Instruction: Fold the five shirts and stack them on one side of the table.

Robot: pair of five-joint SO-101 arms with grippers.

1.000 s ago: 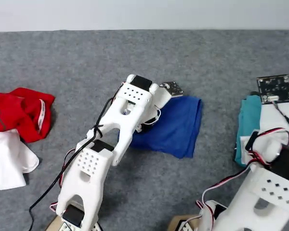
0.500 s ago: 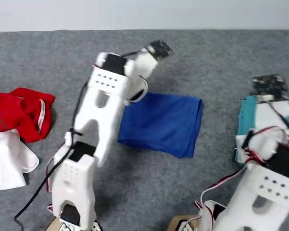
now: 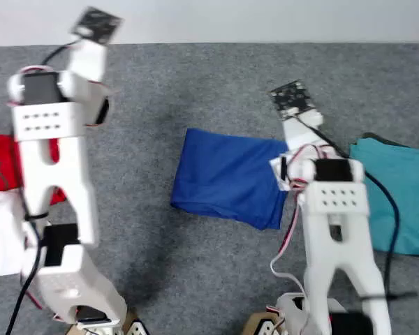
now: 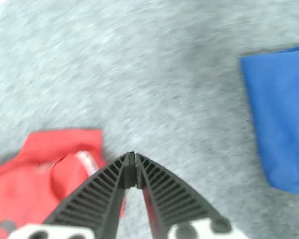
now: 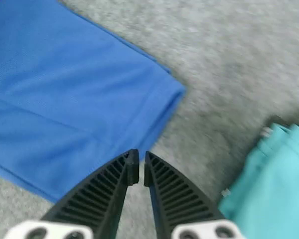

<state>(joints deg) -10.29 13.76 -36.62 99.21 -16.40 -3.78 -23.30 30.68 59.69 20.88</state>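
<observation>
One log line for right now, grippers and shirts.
left gripper shut, empty, by red shirt edge | right gripper shut, empty, at blue shirt edge | teal shirt apart from blue

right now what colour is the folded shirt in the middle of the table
The shirt is blue, seen best in the high view.

A robotics lab or test bench, by the look of it; the left arm and right arm are white printed shells with loose wires and bare circuit boards; the table wears grey felt; a plain pale wall stands behind; a blue shirt and teal shirt lie on the felt.
</observation>
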